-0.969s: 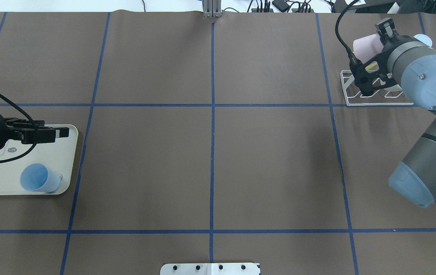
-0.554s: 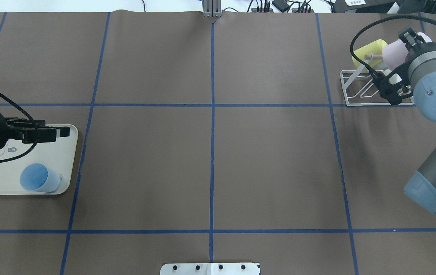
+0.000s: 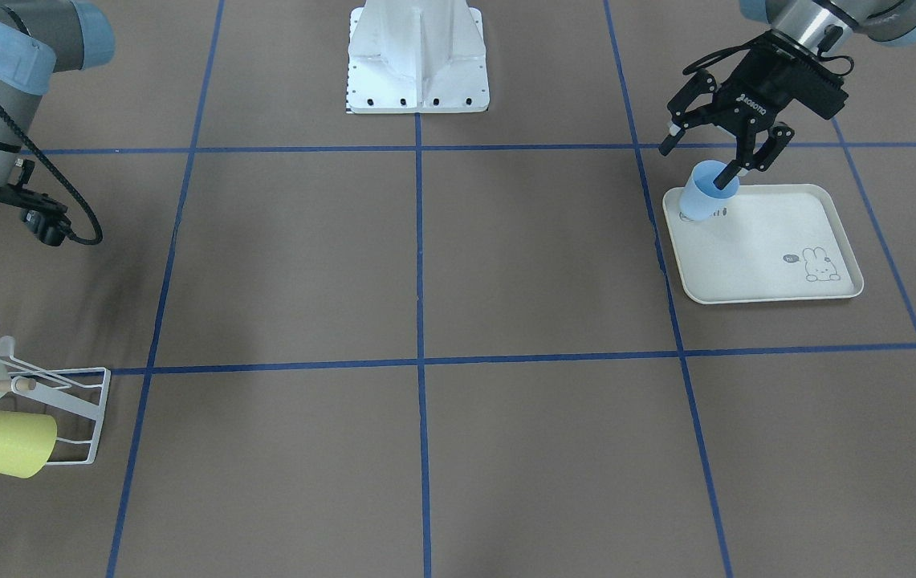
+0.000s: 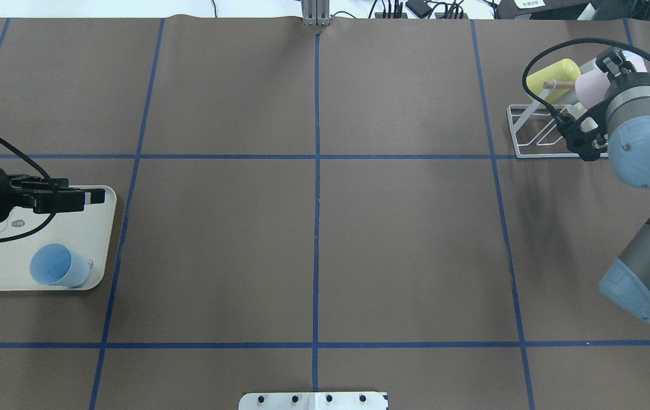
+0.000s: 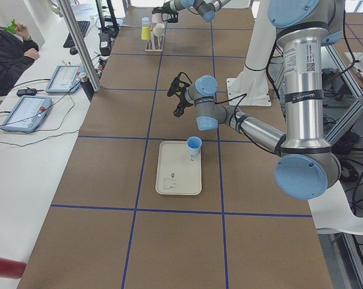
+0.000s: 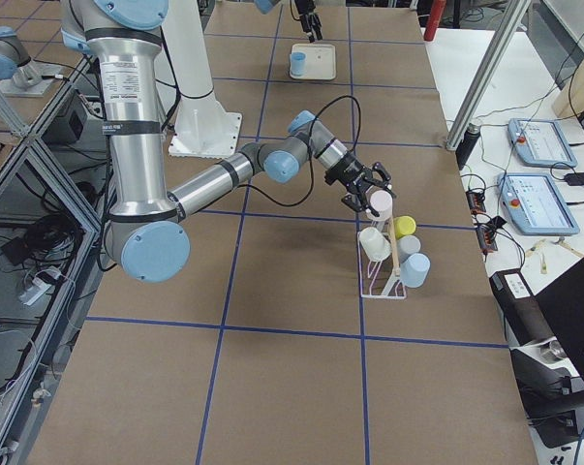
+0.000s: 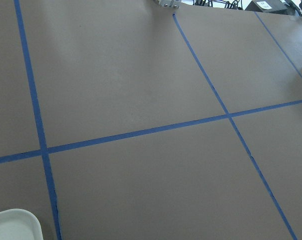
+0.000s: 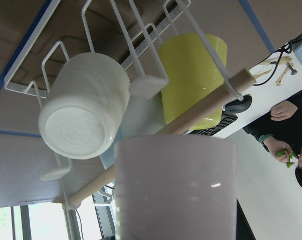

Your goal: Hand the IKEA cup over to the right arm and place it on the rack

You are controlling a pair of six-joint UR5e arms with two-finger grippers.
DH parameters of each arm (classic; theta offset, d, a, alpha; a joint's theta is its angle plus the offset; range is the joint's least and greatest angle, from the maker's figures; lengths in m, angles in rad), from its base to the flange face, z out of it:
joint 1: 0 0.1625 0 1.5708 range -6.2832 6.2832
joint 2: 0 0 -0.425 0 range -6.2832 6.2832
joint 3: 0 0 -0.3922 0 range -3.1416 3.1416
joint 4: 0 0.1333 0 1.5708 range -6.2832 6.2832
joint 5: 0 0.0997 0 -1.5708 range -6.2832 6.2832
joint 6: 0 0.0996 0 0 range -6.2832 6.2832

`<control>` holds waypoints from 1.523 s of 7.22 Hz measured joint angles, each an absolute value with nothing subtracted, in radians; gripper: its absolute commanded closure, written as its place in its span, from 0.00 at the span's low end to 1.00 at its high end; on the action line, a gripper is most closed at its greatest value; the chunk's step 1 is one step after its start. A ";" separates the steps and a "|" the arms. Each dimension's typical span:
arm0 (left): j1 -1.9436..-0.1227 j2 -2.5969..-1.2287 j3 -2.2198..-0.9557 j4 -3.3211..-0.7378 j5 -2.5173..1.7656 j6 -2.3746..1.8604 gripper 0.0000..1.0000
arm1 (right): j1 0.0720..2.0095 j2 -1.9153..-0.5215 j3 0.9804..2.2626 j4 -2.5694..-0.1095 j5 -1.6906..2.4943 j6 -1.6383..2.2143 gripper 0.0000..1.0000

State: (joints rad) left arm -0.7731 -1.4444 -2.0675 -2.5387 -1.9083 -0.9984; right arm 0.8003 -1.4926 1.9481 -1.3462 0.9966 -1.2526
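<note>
Right gripper (image 6: 372,191) of mine closed around pink cup (image 8: 176,190). Cup lies sideways, just over rack (image 4: 512,128) at far right of table. Cannot tell if cup touches wooden dowel (image 8: 191,117). On rack hang yellow cup (image 4: 552,77) and white cup (image 8: 83,112). My left gripper (image 3: 694,164) spread wide, empty, hovers above cream tray (image 3: 771,241) at left side. Blue cup (image 3: 702,193) stands upright in near corner of tray, apart from my fingers.
</note>
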 measured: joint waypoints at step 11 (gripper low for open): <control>-0.772 -1.447 -2.064 -2.539 -1.907 -1.000 0.00 | 0.734 -1.508 1.912 -1.347 0.914 -1.149 1.00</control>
State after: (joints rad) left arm -0.7717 -1.4465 -2.0637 -2.5387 -1.9073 -1.0000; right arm 0.7337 -1.5076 1.9122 -1.3470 0.9143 -1.1488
